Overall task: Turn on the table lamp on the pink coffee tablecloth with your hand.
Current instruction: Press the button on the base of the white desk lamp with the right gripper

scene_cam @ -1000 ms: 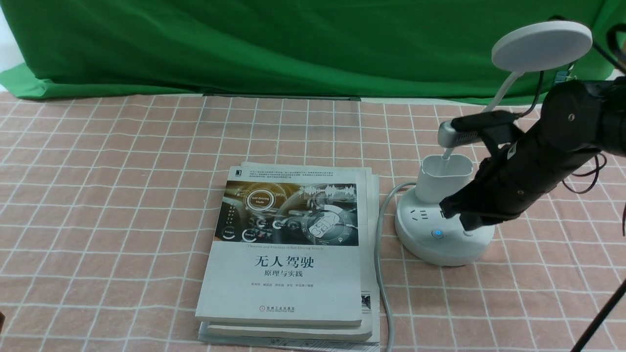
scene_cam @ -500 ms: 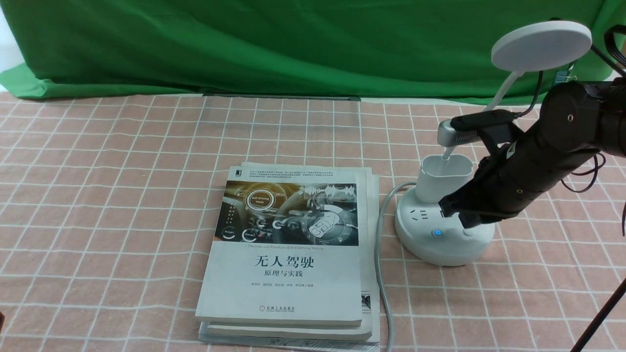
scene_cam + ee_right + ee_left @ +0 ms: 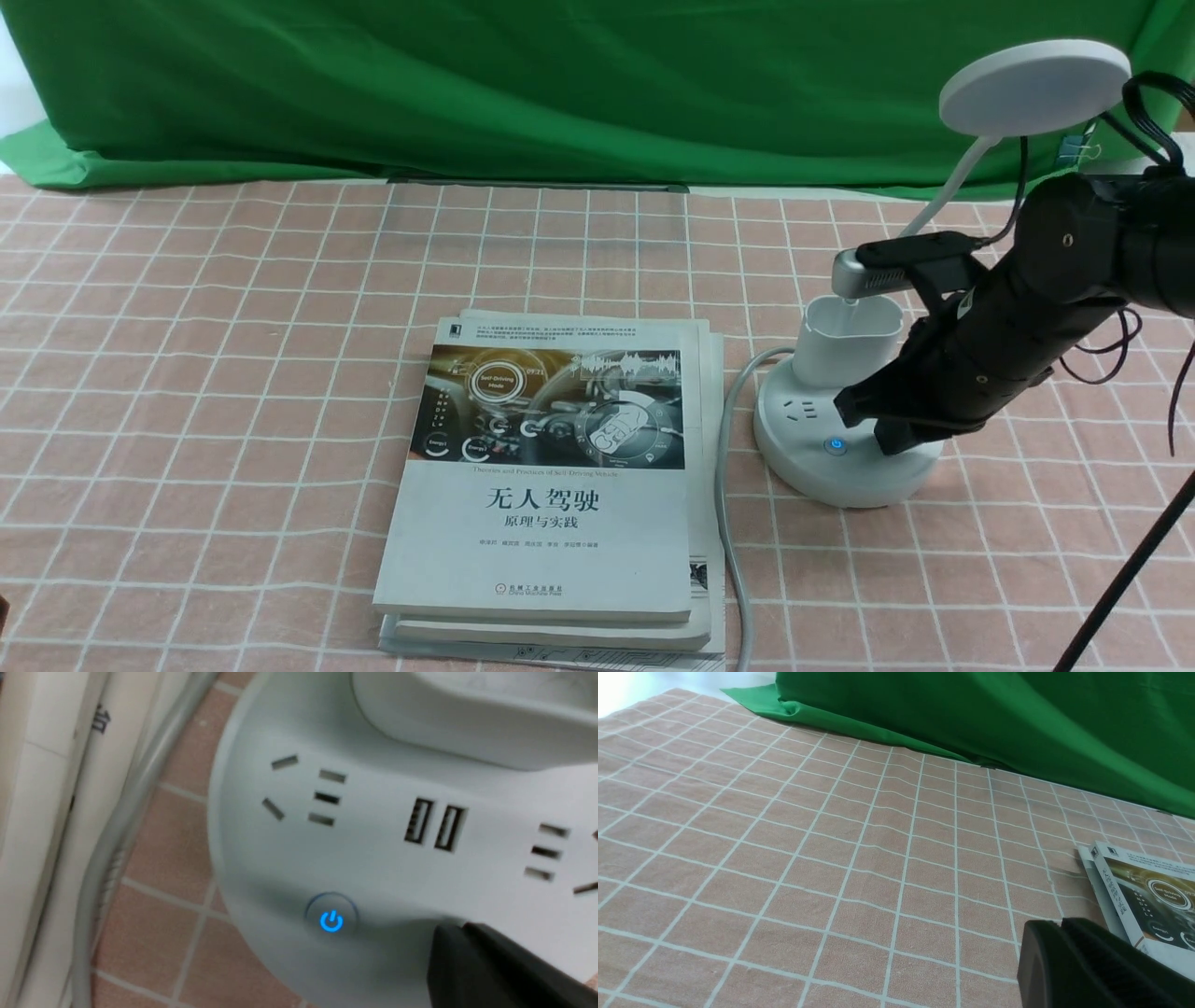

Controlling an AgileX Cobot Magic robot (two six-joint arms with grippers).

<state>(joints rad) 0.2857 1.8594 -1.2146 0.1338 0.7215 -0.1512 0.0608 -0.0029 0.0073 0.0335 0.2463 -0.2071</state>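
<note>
The lamp (image 3: 845, 350) stands near the cloth's (image 3: 233, 327) right edge, and with the right gripper's (image 3: 882, 431) jaws together, its tip on the base (image 3: 812, 471) just beside the glowing blue button (image 3: 835, 446), we press straight down, gently, so the base does not slide.

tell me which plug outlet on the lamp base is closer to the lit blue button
The outlet on the cord side of the lamp base; the blue button glows beside it, while the other outlet lies past the USB ports.
</note>
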